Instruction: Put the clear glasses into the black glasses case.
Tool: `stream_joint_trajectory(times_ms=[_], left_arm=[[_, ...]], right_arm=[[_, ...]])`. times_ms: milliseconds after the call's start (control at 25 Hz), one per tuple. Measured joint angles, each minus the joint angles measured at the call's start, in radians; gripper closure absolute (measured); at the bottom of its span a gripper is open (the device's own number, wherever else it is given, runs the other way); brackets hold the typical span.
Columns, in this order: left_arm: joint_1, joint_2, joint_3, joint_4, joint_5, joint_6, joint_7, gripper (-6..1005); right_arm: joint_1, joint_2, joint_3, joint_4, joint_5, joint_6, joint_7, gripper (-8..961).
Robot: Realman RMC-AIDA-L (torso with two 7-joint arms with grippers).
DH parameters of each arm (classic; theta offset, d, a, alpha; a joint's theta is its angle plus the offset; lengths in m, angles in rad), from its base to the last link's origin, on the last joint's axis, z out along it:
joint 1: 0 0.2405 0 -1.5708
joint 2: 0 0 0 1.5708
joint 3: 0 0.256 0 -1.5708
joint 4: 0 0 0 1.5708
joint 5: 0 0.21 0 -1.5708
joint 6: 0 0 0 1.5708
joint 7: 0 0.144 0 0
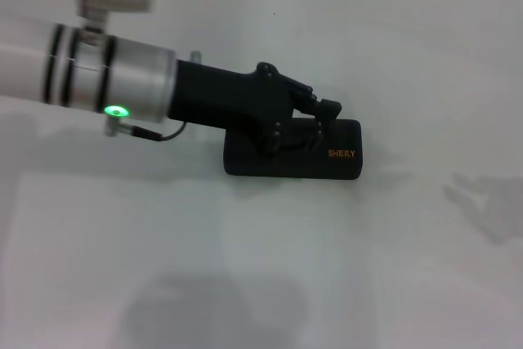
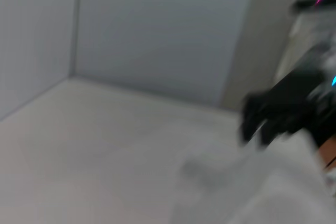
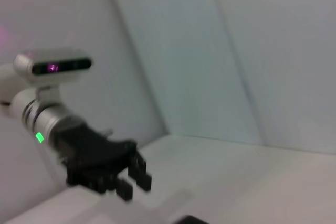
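The black glasses case (image 1: pixel 343 165) lies on the white table right of centre, lid down, with orange "SHERY" lettering facing me. My left gripper (image 1: pixel 298 140) reaches in from the left and is open right over the case's lid, its fingers (image 1: pixel 319 132) pointing mostly forward and only slightly down. The right wrist view shows the same left gripper (image 3: pixel 134 184) from afar, fingertips apart. The clear glasses are out of view. My right gripper (image 2: pixel 257 124) appears only as a blurred dark shape far off in the left wrist view.
The white table (image 1: pixel 261 284) spreads wide in front of and right of the case. Pale walls (image 2: pixel 157 35) close the space behind the table.
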Motion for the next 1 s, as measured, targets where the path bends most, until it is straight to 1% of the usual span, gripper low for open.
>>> stream_joint_trajectory(times_ms=[120, 200, 240, 320, 440, 520, 560, 640, 680, 720, 760, 880, 1000], left_arm=[[0.027, 0.037, -0.009, 0.034, -0.087, 0.168, -0.009, 766], [0.045, 0.064, -0.015, 0.02, -0.126, 0.27, 0.034, 766], [0.057, 0.07, -0.018, 0.013, -0.131, 0.296, 0.052, 741], [0.079, 0.077, -0.038, 0.001, -0.132, 0.32, 0.066, 691], [0.107, 0.088, -0.102, -0.036, -0.144, 0.36, 0.11, 534], [0.118, 0.099, -0.169, -0.094, -0.16, 0.399, 0.174, 429], [0.121, 0.104, -0.195, -0.121, -0.166, 0.413, 0.199, 428], [0.124, 0.116, -0.219, -0.167, -0.167, 0.425, 0.227, 425], [0.129, 0.129, -0.223, -0.198, -0.16, 0.427, 0.24, 424], [0.131, 0.131, -0.223, -0.201, -0.159, 0.427, 0.243, 422], [0.14, 0.135, -0.224, -0.209, -0.157, 0.427, 0.255, 421], [0.17, 0.135, -0.224, -0.211, -0.165, 0.427, 0.303, 408], [0.183, 0.134, -0.23, -0.238, -0.163, 0.419, 0.315, 396]], right_arm=[[0.02, 0.0, -0.001, 0.033, 0.043, -0.09, -0.051, 747], [0.046, 0.0, -0.013, 0.084, 0.091, -0.15, -0.091, 705], [0.059, 0.0, -0.024, 0.109, 0.114, -0.176, -0.113, 683], [0.089, 0.002, -0.081, 0.153, 0.161, -0.204, -0.153, 641], [0.133, 0.004, -0.196, 0.171, 0.195, -0.177, -0.175, 578], [0.18, 0.006, -0.26, 0.19, 0.2, -0.142, -0.182, 535], [0.206, 0.007, -0.286, 0.202, 0.2, -0.127, -0.183, 514], [0.246, 0.008, -0.323, 0.228, 0.198, -0.109, -0.185, 394], [0.266, 0.009, -0.34, 0.244, 0.198, -0.101, -0.187, 334], [0.295, 0.01, -0.364, 0.268, 0.198, -0.081, -0.189, 274], [0.295, 0.01, -0.364, 0.268, 0.198, -0.081, -0.189, 254], [0.315, 0.012, -0.394, 0.281, 0.205, -0.058, -0.19, 195], [0.321, 0.016, -0.405, 0.284, 0.212, -0.048, -0.19, 135]])
